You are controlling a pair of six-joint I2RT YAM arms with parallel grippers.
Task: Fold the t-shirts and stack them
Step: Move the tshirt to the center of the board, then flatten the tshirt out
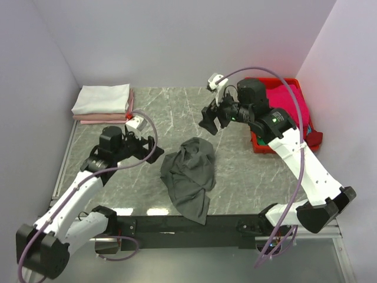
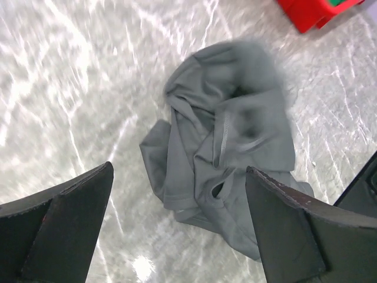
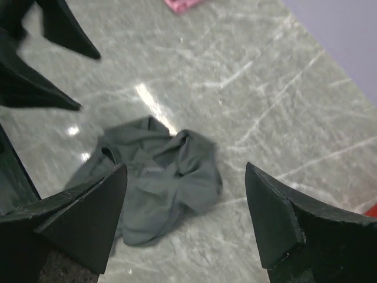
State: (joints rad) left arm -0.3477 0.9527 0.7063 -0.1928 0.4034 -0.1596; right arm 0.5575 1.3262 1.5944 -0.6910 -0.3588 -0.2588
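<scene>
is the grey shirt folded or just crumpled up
Crumpled, not folded: the grey shirt lies in a wrinkled, bunched heap on the table, with uneven edges and no flat layers.

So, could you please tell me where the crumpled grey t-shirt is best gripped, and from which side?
Probably its bunched far end, pinched from straight above. The grey t-shirt lies crumpled low on the table, so only those raised folds offer a claw something to close around.
</scene>
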